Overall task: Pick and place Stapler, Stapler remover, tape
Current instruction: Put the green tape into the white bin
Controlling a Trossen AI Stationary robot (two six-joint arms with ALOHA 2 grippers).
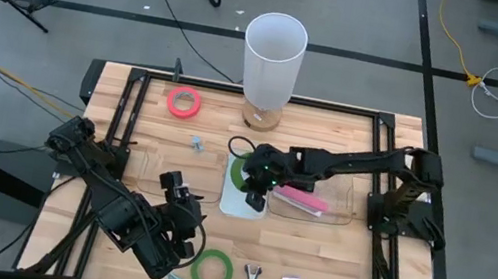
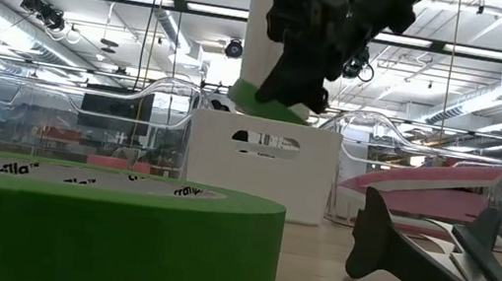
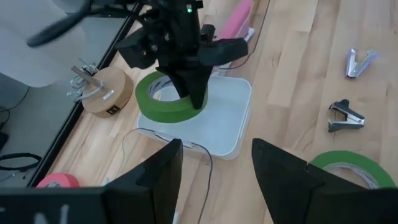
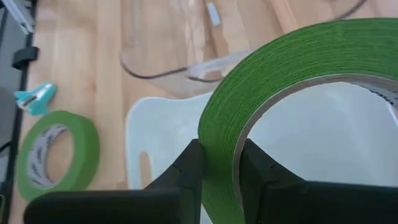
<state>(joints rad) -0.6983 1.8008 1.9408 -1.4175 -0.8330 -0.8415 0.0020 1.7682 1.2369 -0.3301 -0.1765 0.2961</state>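
Nearest the low camera: a green tape roll point(image 2: 98, 227) lying flat on the desk point(image 1: 329, 265), with a dark staple remover point(image 2: 437, 263) just beside it.
Right claw point(image 1: 255, 183): pinched shut on the rim of a second green tape roll point(image 4: 298, 93), holding it tilted above the white tray point(image 3: 217, 121).
Left claw point(image 3: 214, 177): fingers spread apart, holding nothing — near the desk's front edge.
Pink stapler point(image 1: 300, 200): in the clear tray beside the white one.
Pinkish-red tape roll point(image 1: 184, 101): flat near the back left — well apart.
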